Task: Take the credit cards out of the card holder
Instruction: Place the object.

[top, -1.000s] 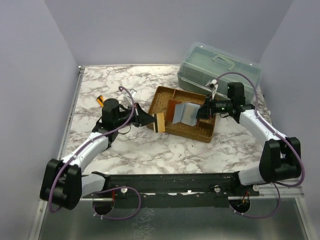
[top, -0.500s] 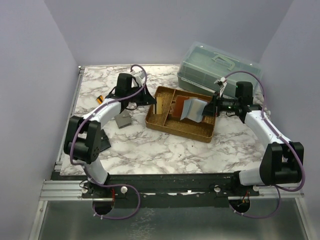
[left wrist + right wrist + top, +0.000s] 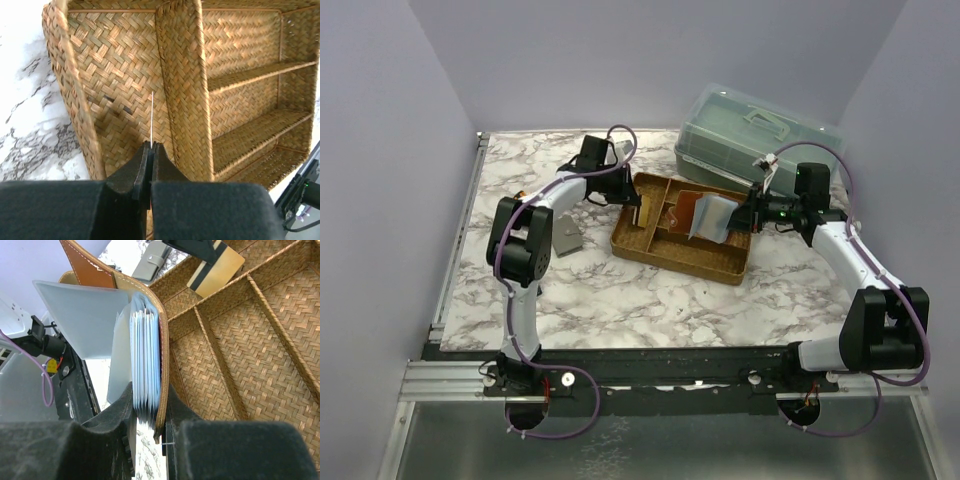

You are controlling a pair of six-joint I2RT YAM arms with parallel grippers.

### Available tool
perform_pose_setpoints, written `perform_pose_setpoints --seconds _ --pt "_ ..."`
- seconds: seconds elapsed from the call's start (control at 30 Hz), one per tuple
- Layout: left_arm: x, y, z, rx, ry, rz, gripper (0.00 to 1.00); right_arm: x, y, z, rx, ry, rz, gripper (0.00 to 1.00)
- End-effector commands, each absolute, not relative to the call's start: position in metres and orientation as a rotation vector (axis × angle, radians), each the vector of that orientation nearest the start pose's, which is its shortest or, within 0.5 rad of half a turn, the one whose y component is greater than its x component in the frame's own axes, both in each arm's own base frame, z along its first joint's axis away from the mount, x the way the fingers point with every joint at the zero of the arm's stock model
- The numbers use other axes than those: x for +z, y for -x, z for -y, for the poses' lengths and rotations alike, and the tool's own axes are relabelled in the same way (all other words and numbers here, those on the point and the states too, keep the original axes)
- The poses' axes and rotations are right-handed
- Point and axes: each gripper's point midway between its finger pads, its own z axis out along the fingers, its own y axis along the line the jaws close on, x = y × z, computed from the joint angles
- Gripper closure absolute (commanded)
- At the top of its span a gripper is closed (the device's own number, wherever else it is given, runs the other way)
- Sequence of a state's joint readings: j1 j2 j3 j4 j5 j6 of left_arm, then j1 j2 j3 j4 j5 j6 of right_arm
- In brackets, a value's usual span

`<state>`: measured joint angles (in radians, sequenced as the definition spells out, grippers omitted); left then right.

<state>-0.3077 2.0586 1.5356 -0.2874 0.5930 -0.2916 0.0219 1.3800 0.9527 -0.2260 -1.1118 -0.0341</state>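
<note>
Over the left compartment of the woven tray (image 3: 672, 262), my left end effector (image 3: 151, 148) is pinched together on one credit card (image 3: 216, 269). The card is gold with a black stripe, held on edge and pointing down toward the weave. I cannot tell whether its lower edge touches the tray floor.

My right end effector (image 3: 149, 407) is clamped across the card holder (image 3: 146, 355), gripping the sleeve stack and one brown leather cover. It holds it over the right part of the tray, with the pale blue sleeves fanned open. Whether more cards sit in those sleeves I cannot tell.

A grey wallet (image 3: 565, 240) lies on the marble surface (image 3: 620, 300) just left of the tray. A clear plastic case (image 3: 760, 125) stands beyond it.

Step in hand, as I read it: setting down a card already drawn out.

Next move, my judgement: part the left fingers so the card drops flat into that compartment, then send the left arm to the holder. That calls for the right arm to keep the sleeves open and steady, and for a square approach to a thin card edge.
</note>
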Motion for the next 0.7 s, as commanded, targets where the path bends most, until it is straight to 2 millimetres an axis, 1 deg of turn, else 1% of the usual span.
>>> perform_pose_setpoints --seconds 0.0,0.17,0.4,0.67 --pt "0.071 -0.449 0.256 -0.881 -0.353 -2.506 1.0 0.214 -0.308 -0.163 1.209 0.676 -1.875 1.0" --pt "0.065 -0.459 0.261 -0.83 -0.361 -2.527 1.0 0.213 -0.308 -0.163 1.218 0.677 -1.873 1.0" --pt "0.059 -0.476 0.266 -0.709 -0.373 -2.547 1.0 0.212 -0.307 -0.164 1.226 0.677 -1.874 1.0" --pt "0.07 -0.487 0.27 -0.694 -0.414 -2.51 1.0 0.212 -0.306 -0.164 1.232 0.677 -1.874 1.0"
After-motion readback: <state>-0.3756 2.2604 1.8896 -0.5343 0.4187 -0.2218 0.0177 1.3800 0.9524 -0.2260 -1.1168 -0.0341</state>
